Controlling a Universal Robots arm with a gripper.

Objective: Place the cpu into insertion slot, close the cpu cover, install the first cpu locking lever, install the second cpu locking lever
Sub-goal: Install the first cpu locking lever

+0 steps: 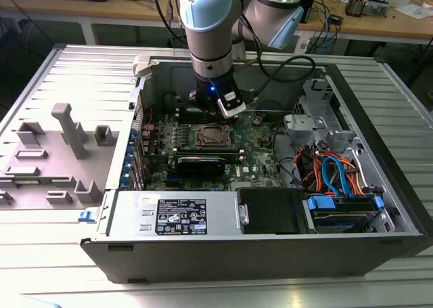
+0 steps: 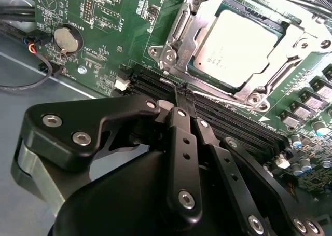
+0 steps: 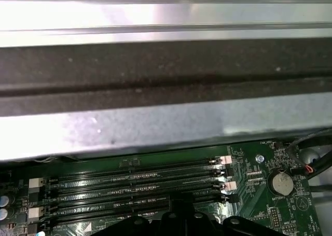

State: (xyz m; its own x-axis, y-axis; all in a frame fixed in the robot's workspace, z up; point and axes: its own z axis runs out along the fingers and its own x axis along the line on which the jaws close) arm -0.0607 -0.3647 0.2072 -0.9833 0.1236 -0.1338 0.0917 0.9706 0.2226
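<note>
The jaws of the gripper [image 2: 179, 98] are pressed together with nothing between them. Their tip is just beside the hooked end of a thin lever [image 2: 165, 82], over the memory slots [image 2: 223, 119]; whether tip and lever touch I cannot tell. The step looks like latching a lever: keep the tip square on the hook and press steadily, so it cannot slip off. Beyond, the cpu [image 2: 244, 44] lies in the slot [image 2: 162, 53], the cover [image 2: 294, 41] down over it.
</note>
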